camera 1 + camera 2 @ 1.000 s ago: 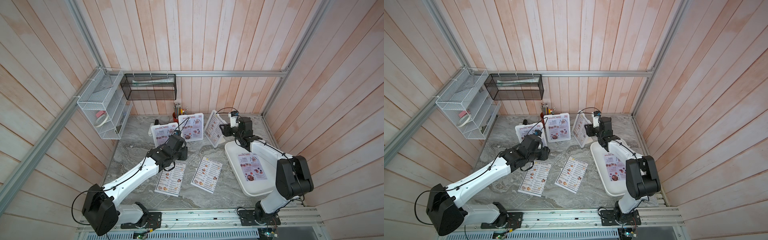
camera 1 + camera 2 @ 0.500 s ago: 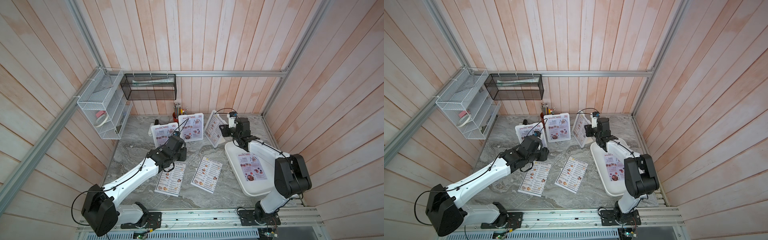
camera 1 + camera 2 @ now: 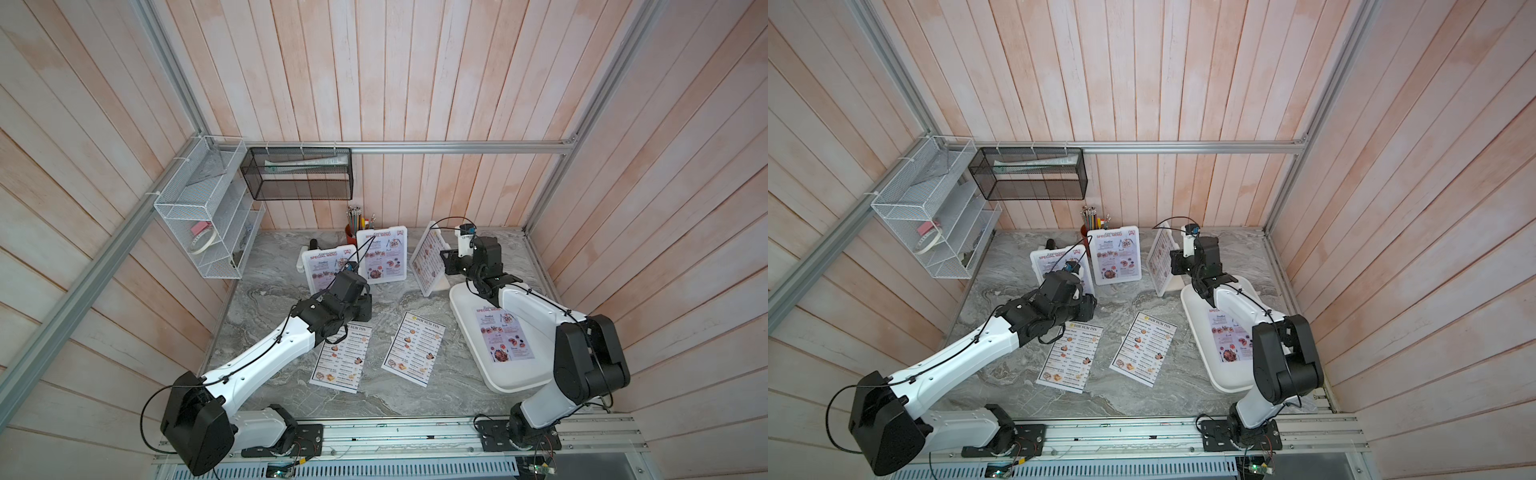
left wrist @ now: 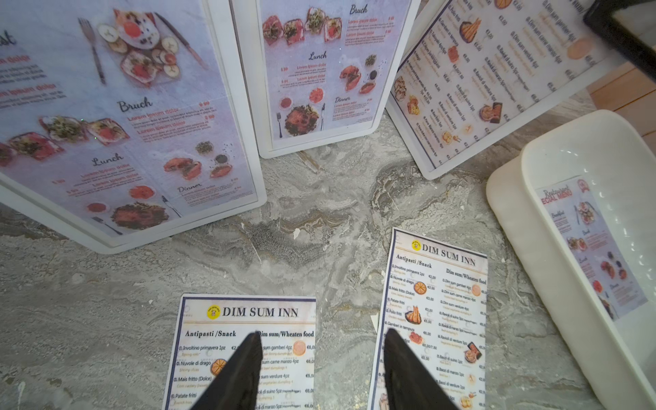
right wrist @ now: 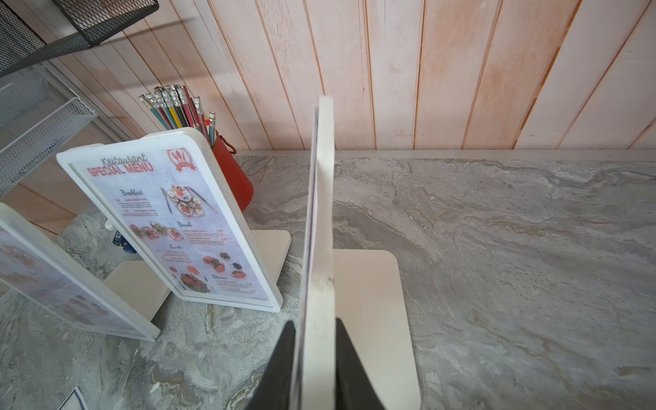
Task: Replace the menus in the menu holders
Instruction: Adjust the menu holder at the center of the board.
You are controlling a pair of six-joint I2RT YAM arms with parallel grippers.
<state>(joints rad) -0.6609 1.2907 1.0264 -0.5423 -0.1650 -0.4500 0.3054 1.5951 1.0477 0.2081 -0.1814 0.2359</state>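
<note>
The right jaws are closed on the side edge of the right menu holder (image 5: 321, 213), one finger on each side. It stands tall on the bench (image 3: 415, 291), leaning back a little, face turned toward the other two. The left menu holder (image 3: 328, 270) and middle menu holder (image 3: 381, 255) stand tall too, showing Special Menu sheets to the front.

The left jaws hang partly open, holding nothing, above the left Dim Sum sheet (image 3: 343, 357). It and the right Dim Sum sheet (image 3: 414, 349) lie flat, tops toward the back wall. A loose Special Menu sheet (image 3: 503, 336) lies in the white tray (image 3: 467, 320).

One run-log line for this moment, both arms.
left gripper: open, above loose sheets | right gripper: shut on holder edge | tray: one special menu
</note>
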